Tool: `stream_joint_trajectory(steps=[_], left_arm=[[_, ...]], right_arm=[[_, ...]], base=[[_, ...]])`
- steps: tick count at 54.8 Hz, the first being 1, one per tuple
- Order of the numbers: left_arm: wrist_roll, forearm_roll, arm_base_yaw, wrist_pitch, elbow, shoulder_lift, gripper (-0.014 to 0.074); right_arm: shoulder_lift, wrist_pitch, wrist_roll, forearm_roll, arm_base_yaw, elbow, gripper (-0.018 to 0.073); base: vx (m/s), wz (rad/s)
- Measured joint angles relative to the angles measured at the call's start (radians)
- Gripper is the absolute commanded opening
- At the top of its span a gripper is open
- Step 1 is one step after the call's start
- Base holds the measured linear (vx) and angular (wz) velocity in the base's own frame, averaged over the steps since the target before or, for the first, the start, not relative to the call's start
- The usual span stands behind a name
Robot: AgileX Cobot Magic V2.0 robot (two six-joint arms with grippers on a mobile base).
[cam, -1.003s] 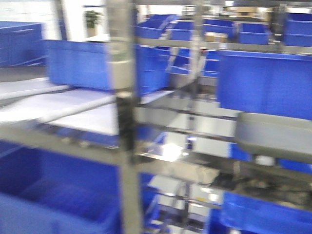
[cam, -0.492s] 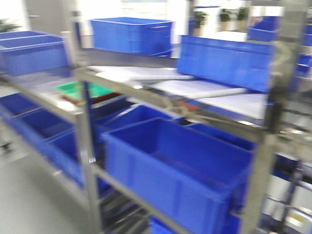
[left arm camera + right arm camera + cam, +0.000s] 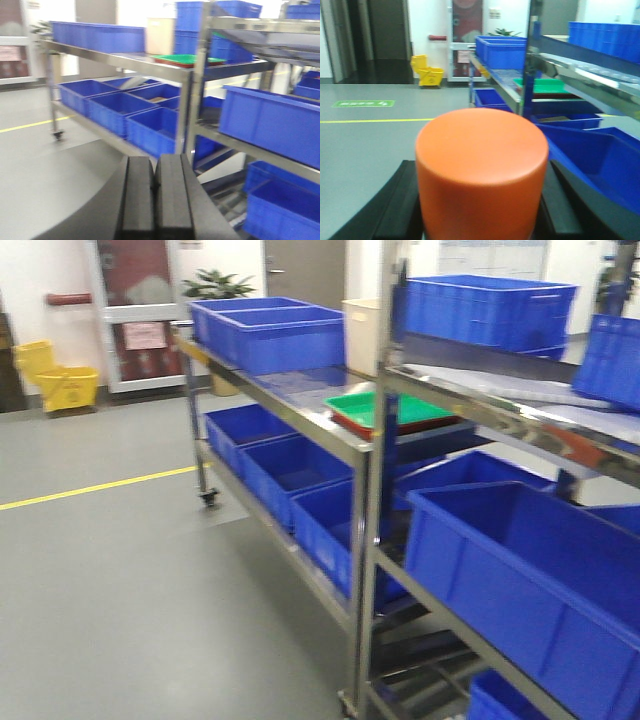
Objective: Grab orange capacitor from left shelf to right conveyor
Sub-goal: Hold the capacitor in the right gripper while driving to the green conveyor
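In the right wrist view, the orange capacitor (image 3: pixel 481 170) fills the foreground, flat top towards the camera. My right gripper (image 3: pixel 481 205) is shut on it, with black fingers (image 3: pixel 395 207) on both sides. My left gripper (image 3: pixel 155 185) is shut and empty, held above the grey floor and facing the racks. A steel rack with large blue bins (image 3: pixel 520 570) stands close at the right of the front view, its post (image 3: pixel 368 570) nearest. I see no grey tray on it. The green conveyor is out of view.
A second steel rack behind carries a green tray (image 3: pixel 385 408) and blue bins (image 3: pixel 275 330). Grey floor (image 3: pixel 120 590) with a yellow line (image 3: pixel 100 487) lies at the left. A yellow mop bucket (image 3: pixel 55 380) and a plant (image 3: pixel 215 282) stand by the far wall.
The front view has swung left: first close on the rack's shelves and bins, then along the racks, now onto floor with the racks at the right.
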Motion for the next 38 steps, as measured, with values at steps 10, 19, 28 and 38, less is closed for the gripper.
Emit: stream_joint_trajectory(steps=[10,19,28,38], left_arm=[[0.0,0.0,0.0,0.0,0.0,0.0,-0.0006],[0.0,0.0,0.0,0.0,0.0,0.0,-0.0006],[0.0,0.0,0.0,0.0,0.0,0.0,-0.0006],[0.0,0.0,0.0,0.0,0.0,0.0,-0.0006]], right_arm=[[0.0,0.0,0.0,0.0,0.0,0.0,-0.0008],[0.0,0.0,0.0,0.0,0.0,0.0,-0.0008],[-0.001,0.0,0.0,0.0,0.0,0.0,-0.0008],[-0.001,0.0,0.001,0.0,0.0,0.0,-0.0008]], base=[[-0.11,0.46],[-0.05,0.4],[0.0,0.41],[0.08,0.49]])
